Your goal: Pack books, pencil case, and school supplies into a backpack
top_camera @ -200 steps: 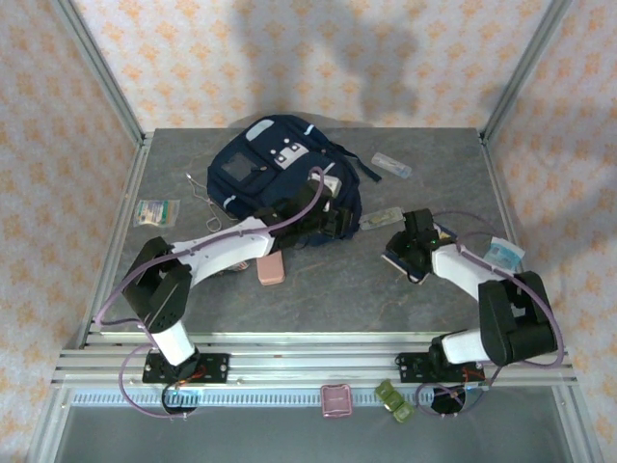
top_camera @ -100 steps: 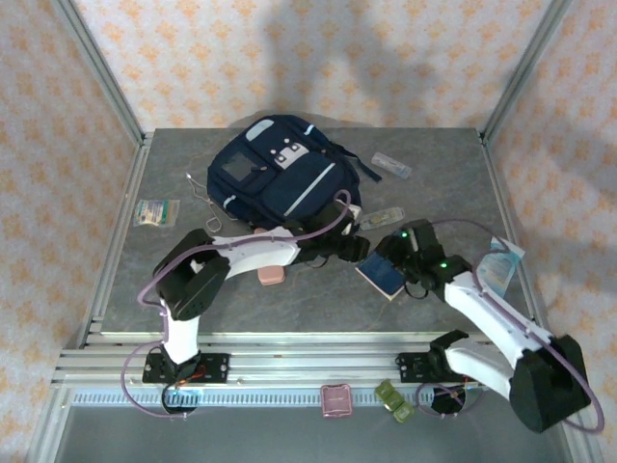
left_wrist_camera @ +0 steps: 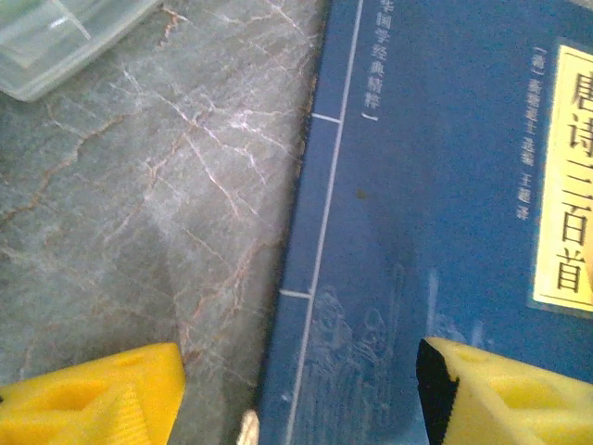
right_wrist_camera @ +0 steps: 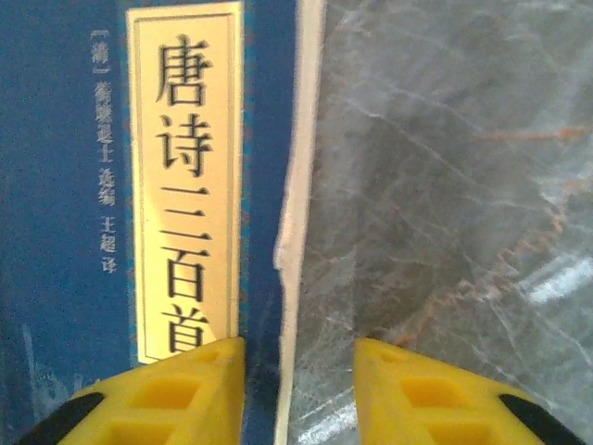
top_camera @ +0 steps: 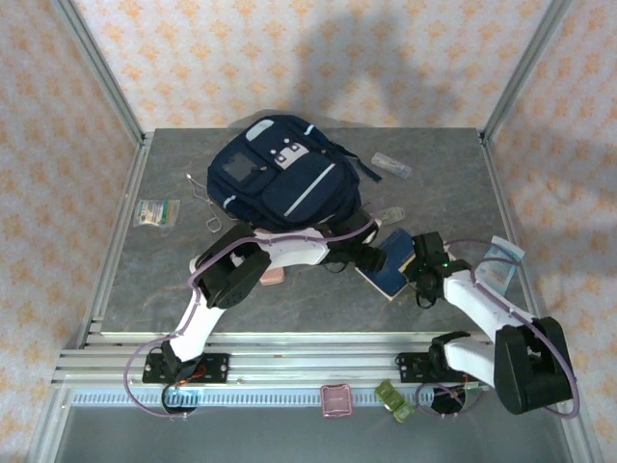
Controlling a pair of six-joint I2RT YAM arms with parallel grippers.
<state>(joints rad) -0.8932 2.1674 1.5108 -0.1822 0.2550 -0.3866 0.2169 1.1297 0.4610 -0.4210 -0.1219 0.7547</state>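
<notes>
A dark blue book (top_camera: 388,274) with a yellow title label lies flat on the table, in front of and to the right of the navy backpack (top_camera: 284,174). My left gripper (top_camera: 371,257) hovers open over the book's (left_wrist_camera: 435,185) spine edge, one finger over bare table and one over the cover; its jaws (left_wrist_camera: 298,363) hold nothing. My right gripper (top_camera: 417,262) is at the opposite side, open with a narrower gap (right_wrist_camera: 298,357) straddling the book's (right_wrist_camera: 65,185) page edge. The pink pencil case (top_camera: 273,277) peeks out under my left arm. Clear supply packets (top_camera: 390,166) (top_camera: 388,214) lie beside the backpack.
A greenish-white packet (top_camera: 156,212) and a bent wire (top_camera: 201,191) lie at the left. A light blue packet (top_camera: 501,256) sits by the right edge. A clear plastic case (left_wrist_camera: 56,37) lies just beyond the book. Metal frame posts border the table.
My left gripper swung right from the backpack's side to the blue book. The right arm reached forward, then drew back over the book's right edge, its jaws narrowing. The book shifted slightly.
</notes>
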